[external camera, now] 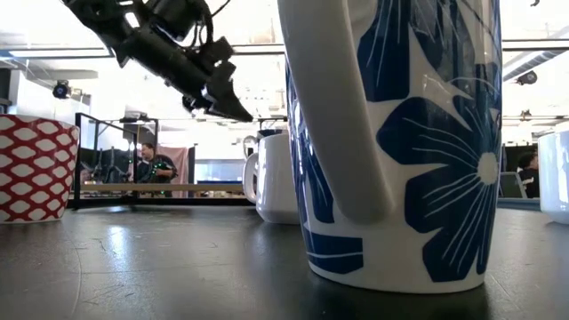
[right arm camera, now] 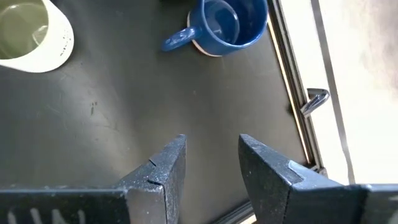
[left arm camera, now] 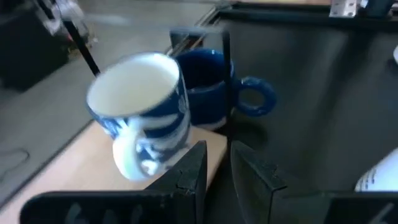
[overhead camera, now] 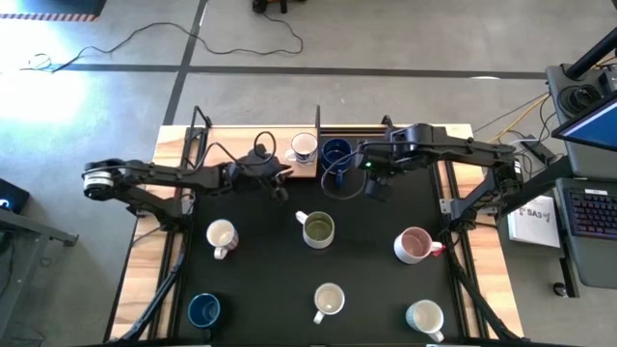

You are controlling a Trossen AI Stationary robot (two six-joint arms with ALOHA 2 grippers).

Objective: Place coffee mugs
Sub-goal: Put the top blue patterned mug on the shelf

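1. Overhead, the left gripper (overhead camera: 281, 186) hangs empty, fingers narrowly parted, near a white-and-blue mug (overhead camera: 303, 146) on the wooden shelf (overhead camera: 231, 140); a dark blue mug (overhead camera: 335, 152) stands just beside it.
2. Across the black mat (overhead camera: 366, 289) six more mugs stand upright, the olive-lined one (overhead camera: 317, 229) mid-table with its handle toward the left arm.
3. Rightward, the right gripper (overhead camera: 375, 186) hovers empty, fingers wide, near the dark blue mug.
4. No writing is legible except "SA3" at the right of the high view.

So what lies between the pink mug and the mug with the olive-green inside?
Nothing: in the high view, only bare black mat separates the pink mug from the olive-green mug.
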